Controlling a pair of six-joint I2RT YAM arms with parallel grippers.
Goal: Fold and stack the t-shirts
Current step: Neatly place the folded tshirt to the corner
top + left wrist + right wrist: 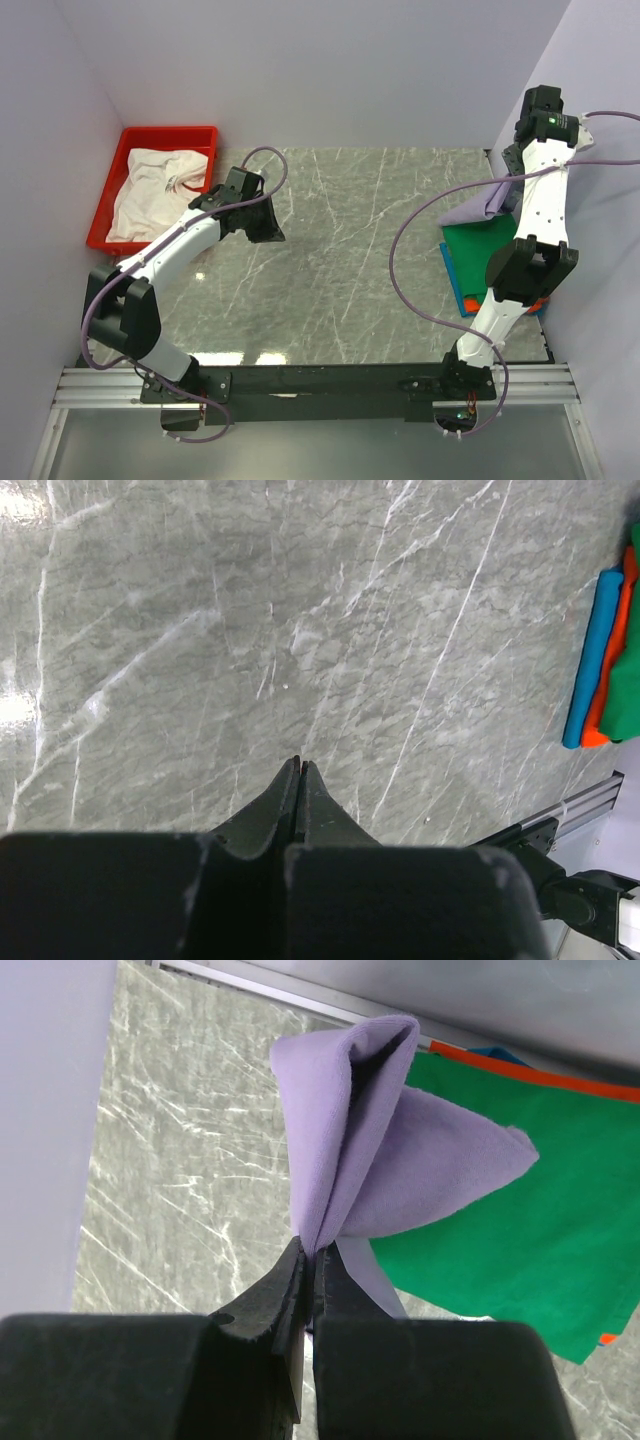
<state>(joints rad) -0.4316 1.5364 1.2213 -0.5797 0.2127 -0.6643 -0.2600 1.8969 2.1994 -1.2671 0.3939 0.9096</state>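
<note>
Right hand pinches lavender t-shirt | green t-shirt below

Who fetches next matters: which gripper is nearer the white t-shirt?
Left. The left gripper is just right of the white t-shirt; the right gripper, across the table, holds the lavender t-shirt.

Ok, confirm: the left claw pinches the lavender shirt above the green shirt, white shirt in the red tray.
Wrong claw: the right claw pinches the lavender shirt above the green shirt, as the right wrist view shows. The left claw is shut, empty. White shirt in the red tray.
</note>
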